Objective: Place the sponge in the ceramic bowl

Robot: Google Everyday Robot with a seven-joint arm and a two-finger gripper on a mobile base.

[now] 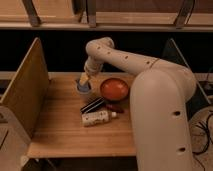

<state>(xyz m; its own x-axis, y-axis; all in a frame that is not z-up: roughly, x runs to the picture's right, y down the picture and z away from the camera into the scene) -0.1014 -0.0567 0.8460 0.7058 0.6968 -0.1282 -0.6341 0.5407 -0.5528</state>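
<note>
Side panel (25, 95): upright wooden board along the left edge of the table (60, 135).
Cup (82, 89): small and pale bluish, at the back of the table, just left of the bowl and apart from it.
Gripper (85, 81): directly above the cup, pointing down, at the end of the arm that arches in from the right.
Jaws: part open, not closed on the sponge, with the yellow block showing at the tip.
Sponge (85, 78): at the mouth of the cup; touching its rim or clear of it, cannot tell; not in the bowl.
Striped flat piece (93, 105): lying in front of the cup, near mid-table.
Bottle (97, 118): white, on its side, just in front of the striped piece.
Bowl (114, 89): orange-red, shallow, upright, no sponge inside.
Step in hand: probably the reach for the sponge, with the sponge not yet gripped and the bowl close on the right.
Next move: needs to go down and grip the sponge, then height to clear the cup rim, a short shift right to the middle of the bowl, then a descent and release without tipping the cup.
</note>
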